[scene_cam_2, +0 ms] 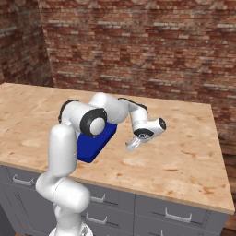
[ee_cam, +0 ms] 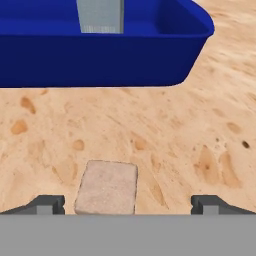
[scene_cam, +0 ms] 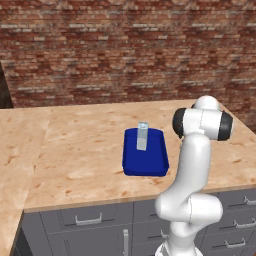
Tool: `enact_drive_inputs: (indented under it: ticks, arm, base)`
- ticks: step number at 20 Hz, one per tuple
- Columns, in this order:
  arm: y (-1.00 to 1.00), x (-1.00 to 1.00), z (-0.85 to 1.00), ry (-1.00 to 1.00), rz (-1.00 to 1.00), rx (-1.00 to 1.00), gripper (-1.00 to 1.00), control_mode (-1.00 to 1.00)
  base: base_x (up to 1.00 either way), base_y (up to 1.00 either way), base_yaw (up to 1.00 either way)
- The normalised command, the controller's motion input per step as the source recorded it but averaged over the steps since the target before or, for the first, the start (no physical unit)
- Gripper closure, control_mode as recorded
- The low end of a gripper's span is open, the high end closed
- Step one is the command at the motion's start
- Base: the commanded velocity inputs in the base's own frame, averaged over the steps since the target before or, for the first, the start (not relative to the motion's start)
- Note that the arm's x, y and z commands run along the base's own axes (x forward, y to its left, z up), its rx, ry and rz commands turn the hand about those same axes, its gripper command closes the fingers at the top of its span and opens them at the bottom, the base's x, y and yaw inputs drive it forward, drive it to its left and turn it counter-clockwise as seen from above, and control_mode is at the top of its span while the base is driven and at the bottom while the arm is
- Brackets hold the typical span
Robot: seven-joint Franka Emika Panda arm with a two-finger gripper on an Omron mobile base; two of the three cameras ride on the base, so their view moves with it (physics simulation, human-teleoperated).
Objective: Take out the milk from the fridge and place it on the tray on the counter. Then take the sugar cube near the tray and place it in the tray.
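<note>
The sugar cube is pale whitish-tan with a grainy face and soft corners. It lies on the counter, between the two finger tips of the gripper, nearer the left one. The fingers stand wide apart and hold nothing. The arm bends low over the counter, with the hand close to the wood. Farther away is one dark blue tray, and one milk carton stands upright in it.

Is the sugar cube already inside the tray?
No, the sugar cube lies on the bare counter, outside the tray that holds the milk.
</note>
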Motion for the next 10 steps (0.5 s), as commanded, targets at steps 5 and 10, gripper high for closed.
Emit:
enact_drive_inputs:
  ticks: [5,10]
  arm:
    - [0.39,0.0,-0.18,0.0,0.0,0.0,-1.0,-1.0]
    - [0.2,0.0,-0.13,0.0,0.0,0.0,-1.0,-1.0]
  base:
    - [0.0,0.0,0.0]
    - [0.0,0.0,0.0]
